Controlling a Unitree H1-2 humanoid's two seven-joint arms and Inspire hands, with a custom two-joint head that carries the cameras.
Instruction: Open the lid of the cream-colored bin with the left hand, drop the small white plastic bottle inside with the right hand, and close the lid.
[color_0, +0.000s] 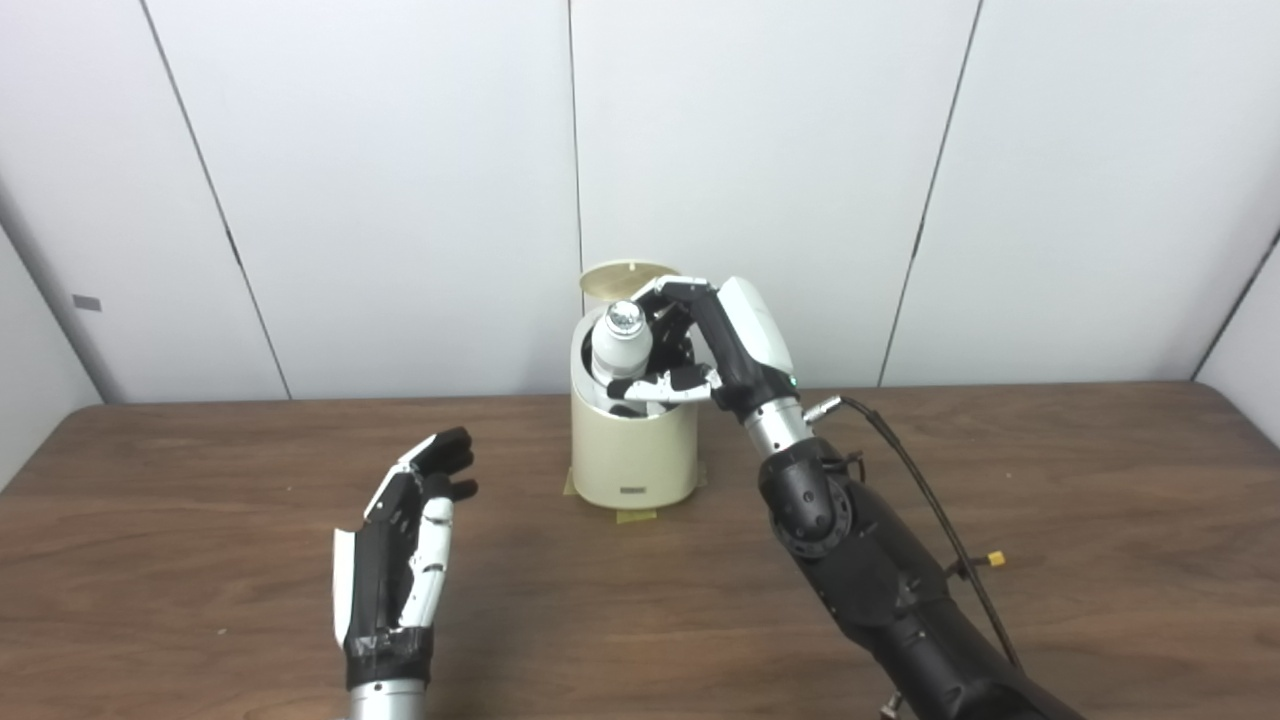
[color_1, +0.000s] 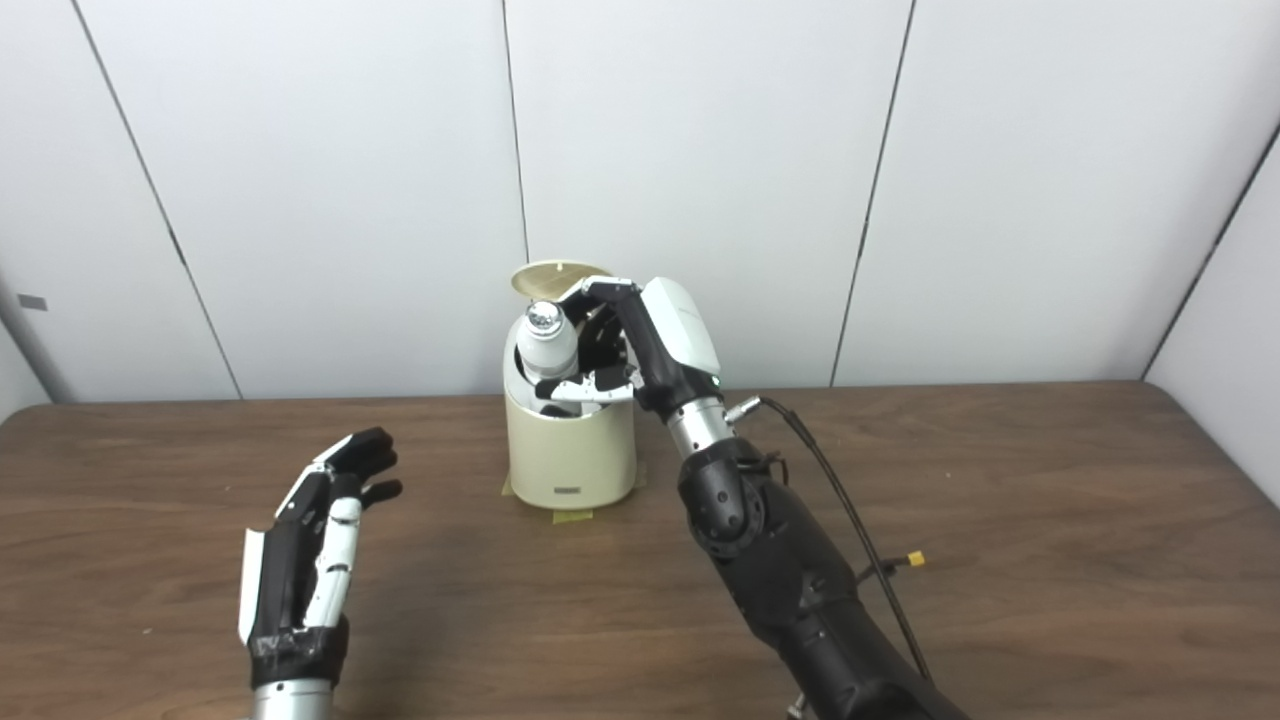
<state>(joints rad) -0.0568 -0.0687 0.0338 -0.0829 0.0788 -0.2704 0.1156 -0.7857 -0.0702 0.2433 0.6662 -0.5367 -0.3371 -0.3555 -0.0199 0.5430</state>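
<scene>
Near the brown wooden worktop's (color_0: 1100, 480) far edge, before white wall panels (color_0: 380, 180), the right hand (color_0: 715, 345) is gripping the white bottle (color_0: 620, 350) over the lid-raised cream bin (color_0: 632, 450), while the left hand (color_0: 405, 545) is hovering empty, fingers partly curled.

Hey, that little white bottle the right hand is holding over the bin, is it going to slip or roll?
The white bottle looks smooth and rounded, so it may be slippery in the right hand. Probably light, being small plastic. It would likely roll on its side.

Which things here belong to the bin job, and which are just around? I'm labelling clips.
Job: cream-colored bin, its raised lid, white bottle, right hand holding it, open left hand.
Just around: yellow tape, black cable.
</scene>
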